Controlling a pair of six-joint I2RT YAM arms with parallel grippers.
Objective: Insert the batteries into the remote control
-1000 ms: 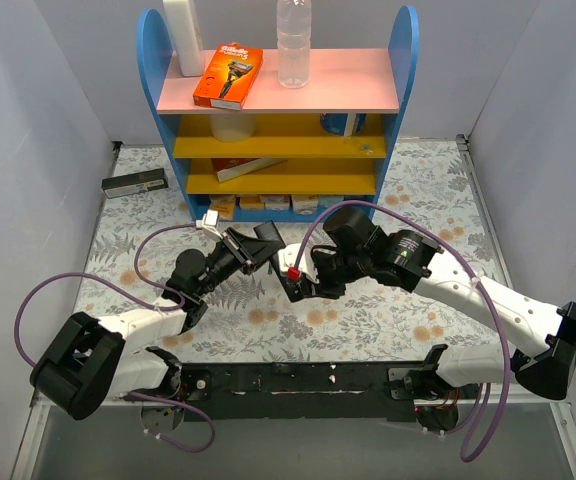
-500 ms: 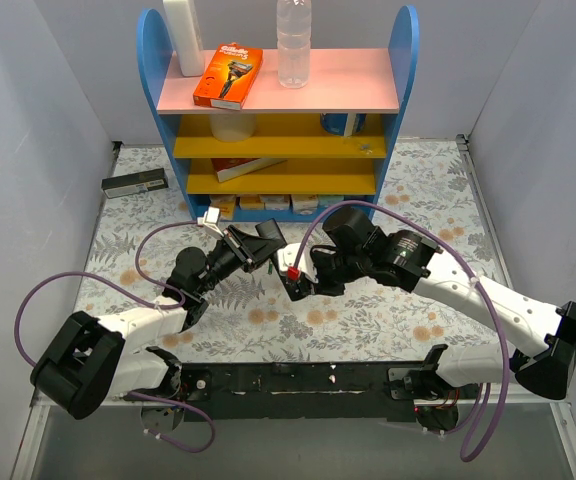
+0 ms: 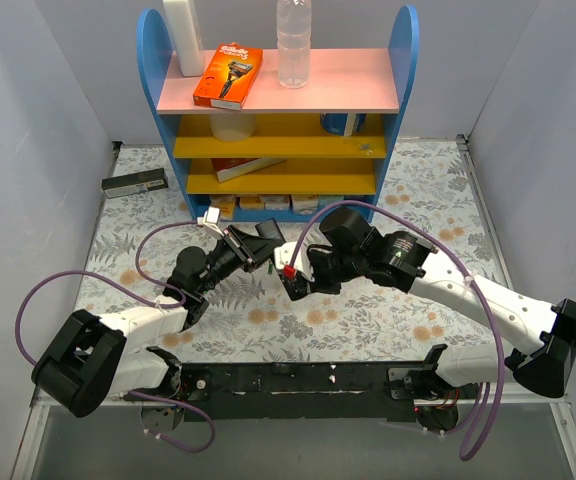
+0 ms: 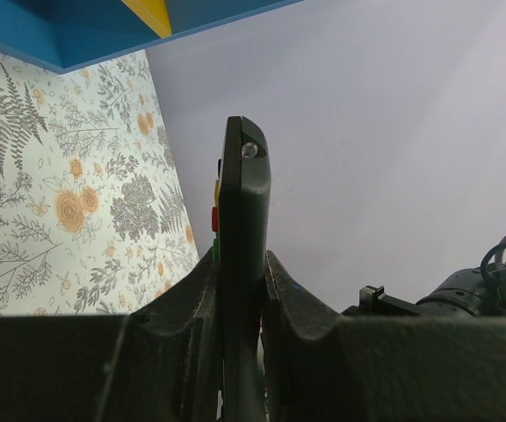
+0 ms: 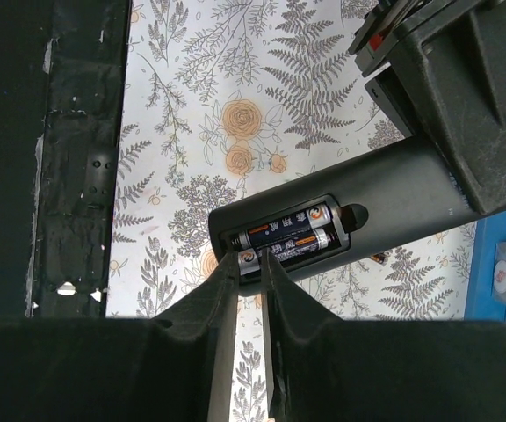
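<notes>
My left gripper (image 3: 258, 248) is shut on the slim black remote control (image 3: 276, 262) and holds it above the floral mat. In the left wrist view the remote (image 4: 242, 211) stands edge-on between the fingers of that gripper (image 4: 240, 264), with coloured buttons on its left side. In the right wrist view the remote's back (image 5: 393, 189) faces me with its compartment open. Two dark batteries (image 5: 292, 237) lie side by side inside it. My right gripper (image 5: 250, 259) is nearly closed with a thin gap. Its tips rest at the near battery's end. From above, the right gripper (image 3: 290, 278) meets the remote's tip.
A blue shelf unit (image 3: 268, 100) stands at the back with an orange razor pack (image 3: 228, 75) and a clear bottle (image 3: 293, 40) on top. A dark oblong box with a pale label (image 3: 134, 183) lies at the back left. A black rail (image 3: 298, 380) runs along the near edge.
My right gripper has crept a little left, up against the remote's end. The left gripper still holds the remote in about the same place.
</notes>
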